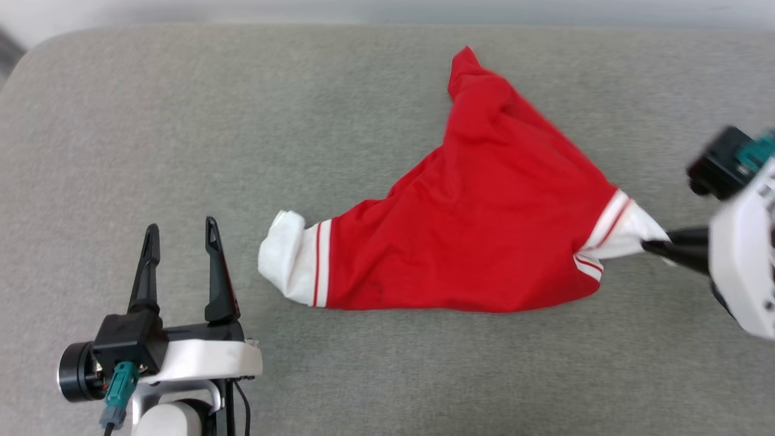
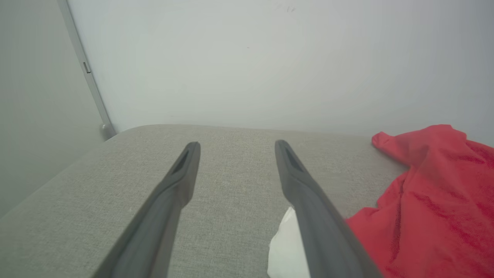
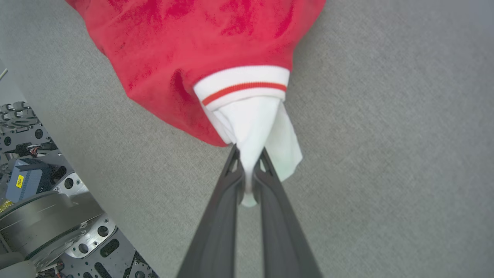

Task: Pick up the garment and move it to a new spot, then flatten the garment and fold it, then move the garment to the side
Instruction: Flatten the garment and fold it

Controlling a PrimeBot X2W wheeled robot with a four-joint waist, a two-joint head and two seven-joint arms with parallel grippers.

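Right gripper (image 3: 249, 154) clamps one white sleeve (image 3: 251, 123) of the red jersey garment (image 1: 484, 230); left gripper (image 1: 180, 233) holds its fingers apart. The cloth is likely limp and light, so sleeve ends suit gripping.

Left claw (image 1: 181, 225) wide apart, fingers upward; right claw (image 1: 646, 246) tightly together, fingers leftward
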